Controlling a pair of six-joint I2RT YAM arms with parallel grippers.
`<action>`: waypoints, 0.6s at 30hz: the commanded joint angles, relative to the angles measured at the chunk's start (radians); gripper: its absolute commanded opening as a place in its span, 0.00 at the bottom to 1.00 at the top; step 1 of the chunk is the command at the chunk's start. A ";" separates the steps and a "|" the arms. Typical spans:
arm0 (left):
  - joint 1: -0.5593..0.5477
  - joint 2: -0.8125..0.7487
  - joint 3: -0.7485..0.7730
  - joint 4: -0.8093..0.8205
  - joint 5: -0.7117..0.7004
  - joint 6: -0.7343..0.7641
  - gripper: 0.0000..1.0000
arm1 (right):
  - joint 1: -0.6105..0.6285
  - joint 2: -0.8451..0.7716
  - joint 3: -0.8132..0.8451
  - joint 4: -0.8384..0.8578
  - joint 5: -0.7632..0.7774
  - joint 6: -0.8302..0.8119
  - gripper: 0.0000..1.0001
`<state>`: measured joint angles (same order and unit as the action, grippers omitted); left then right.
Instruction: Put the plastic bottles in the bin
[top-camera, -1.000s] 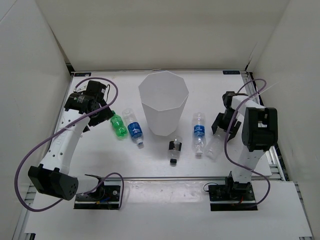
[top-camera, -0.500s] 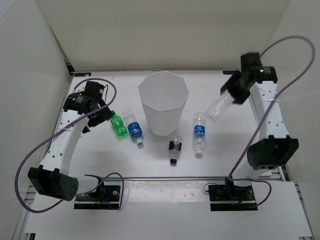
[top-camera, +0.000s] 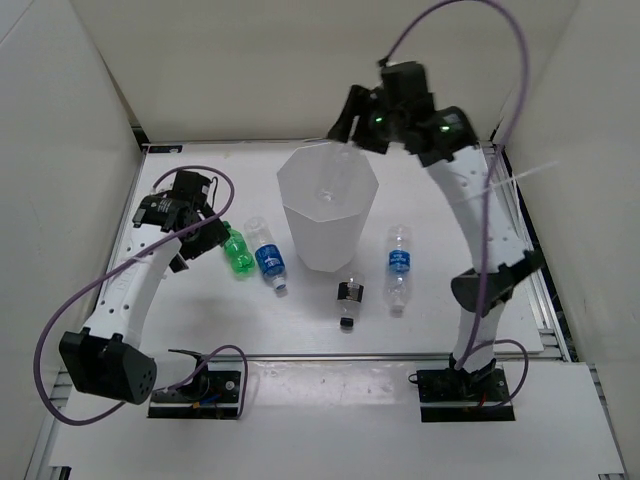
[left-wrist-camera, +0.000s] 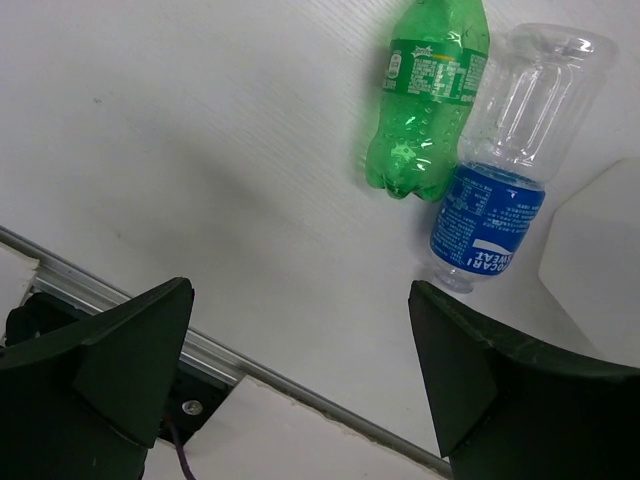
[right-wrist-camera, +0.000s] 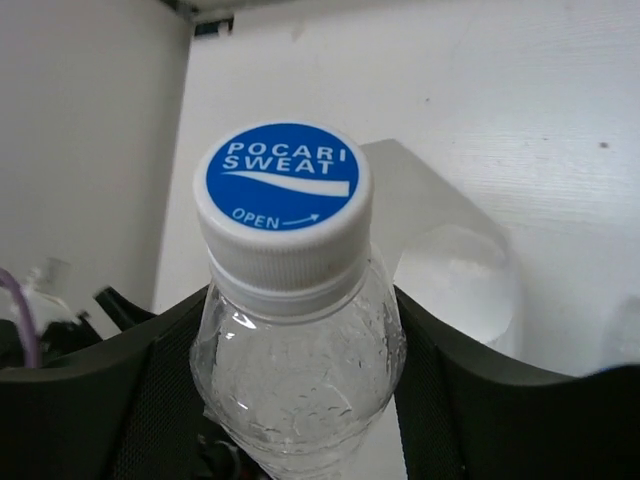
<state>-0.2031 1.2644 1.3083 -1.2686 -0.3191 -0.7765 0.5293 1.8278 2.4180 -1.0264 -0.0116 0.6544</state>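
Observation:
My right gripper hangs above the back rim of the white faceted bin, opening around a plain clear bottle that points down into the opening. In the right wrist view the bottle, with its blue and white cap, sits between the fingers, and the bin lies beyond the cap. A green bottle and a blue-labelled bottle lie left of the bin. My left gripper stands open next to them, holding nothing. The left wrist view shows the green bottle and the blue-labelled one side by side.
A black-labelled bottle lies in front of the bin and a second blue-labelled bottle lies to its right. White walls enclose the table on three sides. A metal rail runs along the table's near edge.
My right arm has swung up from the table's right side and across to the left, carrying the clear bottle over the bin. The left arm has hardly moved.

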 joint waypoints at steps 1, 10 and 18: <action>0.014 0.003 -0.032 0.060 0.020 -0.020 1.00 | 0.119 0.065 0.064 0.069 0.058 -0.180 0.66; 0.076 0.065 -0.070 0.195 0.075 0.045 1.00 | 0.172 -0.255 -0.114 0.100 0.358 -0.245 1.00; 0.163 0.233 -0.130 0.471 0.254 0.134 1.00 | 0.190 -0.300 -0.132 -0.296 0.274 -0.188 1.00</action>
<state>-0.0502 1.4811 1.1851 -0.9455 -0.1764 -0.7013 0.7105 1.4696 2.3405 -1.1343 0.2668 0.4507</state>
